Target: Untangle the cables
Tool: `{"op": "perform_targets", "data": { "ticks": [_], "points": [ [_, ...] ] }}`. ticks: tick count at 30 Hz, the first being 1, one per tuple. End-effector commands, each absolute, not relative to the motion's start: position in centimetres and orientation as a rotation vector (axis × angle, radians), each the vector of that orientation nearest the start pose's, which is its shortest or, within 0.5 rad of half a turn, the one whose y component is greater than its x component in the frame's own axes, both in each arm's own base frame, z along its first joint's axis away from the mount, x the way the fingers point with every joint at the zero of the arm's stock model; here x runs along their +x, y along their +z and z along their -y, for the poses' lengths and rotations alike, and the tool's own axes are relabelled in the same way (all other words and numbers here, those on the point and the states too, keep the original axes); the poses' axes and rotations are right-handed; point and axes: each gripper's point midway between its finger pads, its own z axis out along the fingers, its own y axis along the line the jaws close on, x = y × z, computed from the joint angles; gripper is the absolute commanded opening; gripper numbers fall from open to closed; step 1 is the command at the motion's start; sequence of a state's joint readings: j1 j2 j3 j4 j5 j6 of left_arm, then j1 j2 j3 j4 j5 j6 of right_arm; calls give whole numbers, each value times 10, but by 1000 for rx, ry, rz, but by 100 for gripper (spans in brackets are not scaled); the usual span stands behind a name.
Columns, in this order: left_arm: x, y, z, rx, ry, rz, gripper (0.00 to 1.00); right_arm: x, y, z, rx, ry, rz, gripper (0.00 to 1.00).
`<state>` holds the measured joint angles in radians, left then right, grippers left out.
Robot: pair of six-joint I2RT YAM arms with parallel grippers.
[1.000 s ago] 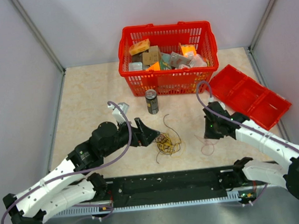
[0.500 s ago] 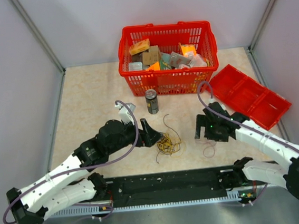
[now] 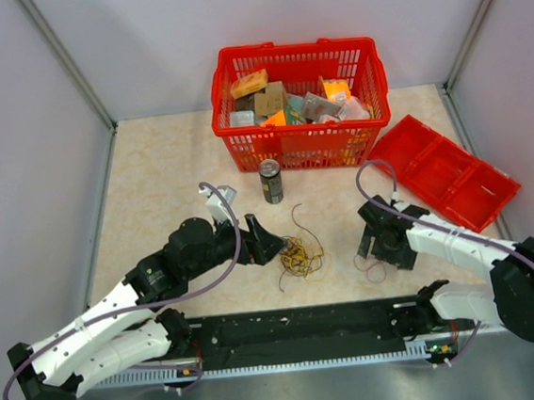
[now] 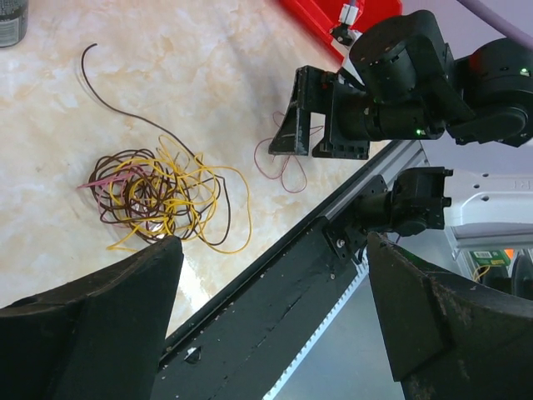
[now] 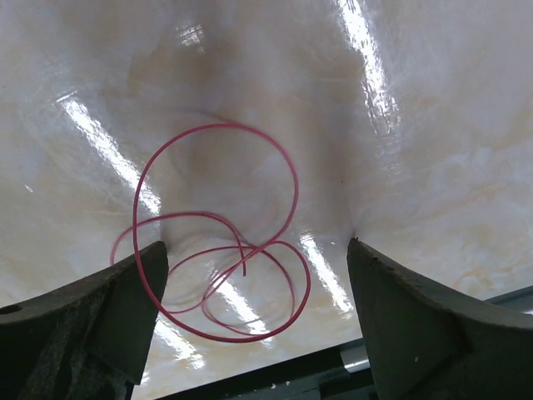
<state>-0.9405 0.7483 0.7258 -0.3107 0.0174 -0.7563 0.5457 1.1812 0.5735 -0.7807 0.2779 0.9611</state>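
Note:
The cables (image 3: 299, 254) lie as a loose tangle of dark brown and yellow wires (image 4: 162, 196) on the table, with one dark strand trailing toward the can. A separate thin red wire (image 5: 218, 125) lies coiled in loops to their right (image 3: 372, 265). My left gripper (image 3: 269, 240) hovers open just left of the tangle, nothing between its fingers (image 4: 273, 250). My right gripper (image 3: 378, 249) stands open just above the red wire, the loops lying between its spread fingers (image 5: 256, 246) without being gripped. The left wrist view also shows the right gripper (image 4: 321, 125) over the red wire (image 4: 287, 162).
A dark drink can (image 3: 271, 181) stands behind the tangle. The red basket (image 3: 241, 127) full of small packages sits at the back. A red divided tray (image 3: 444, 172) lies at the right. The black rail (image 3: 308, 327) runs along the near edge.
My right gripper has gone from shut to open and come down over the red wire, which still lies on the table under it. The left arm only shifted slightly.

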Motion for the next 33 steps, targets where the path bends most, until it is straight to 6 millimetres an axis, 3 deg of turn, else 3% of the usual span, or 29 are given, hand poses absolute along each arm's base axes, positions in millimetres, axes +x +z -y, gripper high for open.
{"op": "perform_targets", "data": {
  "ticks": [1, 5, 10, 14, 16, 19, 23, 26, 33],
  "points": [
    [155, 249, 267, 230, -1140, -2030, 94, 165, 14, -79, 760, -126, -2705, 86],
    [155, 251, 270, 241, -1151, -2029, 93, 165, 8, -81, 792, -173, -2709, 77],
    [151, 251, 265, 231, -1157, -2025, 93, 147, -5, -90, 850, -183, -2777, 22],
    [149, 250, 258, 220, -1147, -2019, 93, 142, -7, -93, 893, -186, -2769, 0],
    [149, 250, 257, 222, -1142, -2021, 93, 152, 2, -96, 867, -149, -2733, 0],
    [149, 255, 257, 232, -1140, -2019, 93, 177, 29, -97, 836, -51, -2642, 0],
    [150, 258, 255, 240, -1119, -2015, 93, 211, 85, -73, 875, 13, -2430, 0],
    [149, 260, 253, 239, -1114, -2011, 93, 229, 129, -38, 933, -15, -2240, 0],
    [148, 265, 251, 237, -1119, -2004, 93, 241, 210, 67, 1244, -143, -1848, 0]
  ]
}}
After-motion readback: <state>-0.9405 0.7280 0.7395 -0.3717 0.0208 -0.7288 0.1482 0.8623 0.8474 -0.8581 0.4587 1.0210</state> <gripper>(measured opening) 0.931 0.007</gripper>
